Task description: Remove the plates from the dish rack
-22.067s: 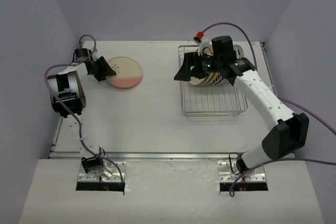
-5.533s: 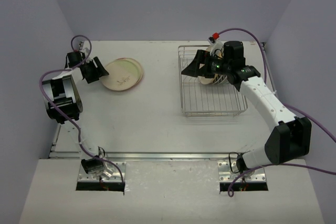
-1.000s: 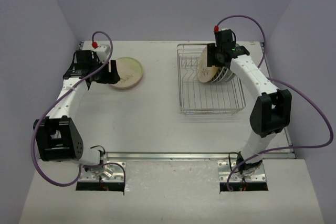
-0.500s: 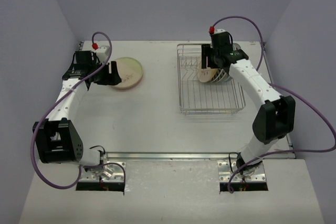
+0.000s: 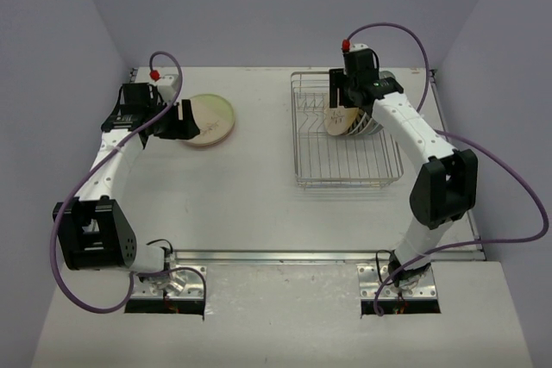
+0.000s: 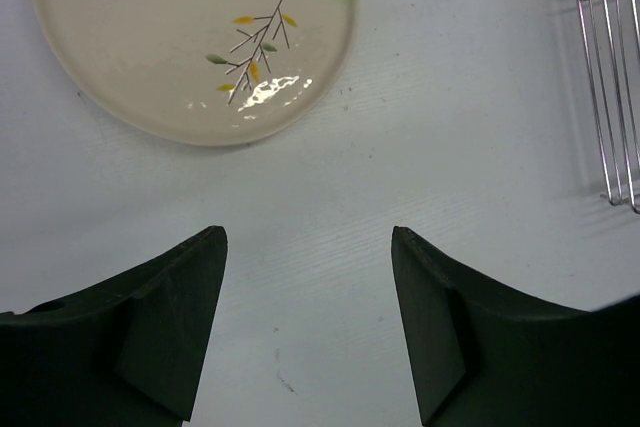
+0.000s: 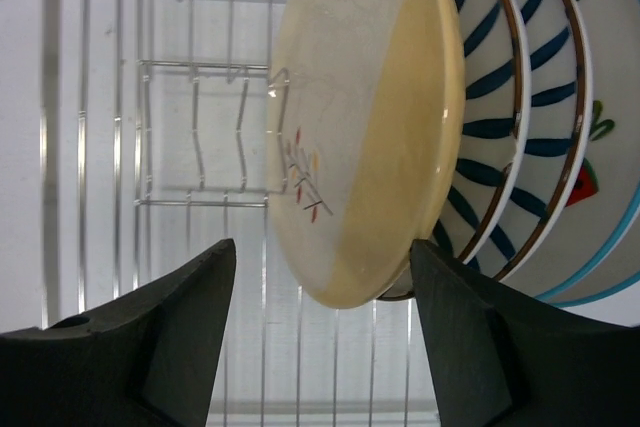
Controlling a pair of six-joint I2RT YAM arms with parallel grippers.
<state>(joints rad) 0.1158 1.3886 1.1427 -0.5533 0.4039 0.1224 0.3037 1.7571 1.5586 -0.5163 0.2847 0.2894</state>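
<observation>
The silver wire dish rack (image 5: 345,161) stands at the right. Several plates stand on edge in its far right part (image 5: 349,120). In the right wrist view the front one is a yellowish cream plate (image 7: 350,127) with a twig mark, then blue-striped plates (image 7: 490,117) and a fruit-marked plate (image 7: 590,177). My right gripper (image 7: 322,292) is open, its fingers either side of the cream plate's lower edge, not gripping it. A cream plate (image 5: 210,118) with pink and green rim lies flat on the table at the left. My left gripper (image 6: 308,277) is open and empty just short of it (image 6: 190,37).
The rack's near half (image 5: 345,170) holds nothing. A corner of the rack's wires (image 6: 610,77) shows at the right in the left wrist view. Purple-grey walls enclose the white table (image 5: 250,204) on three sides.
</observation>
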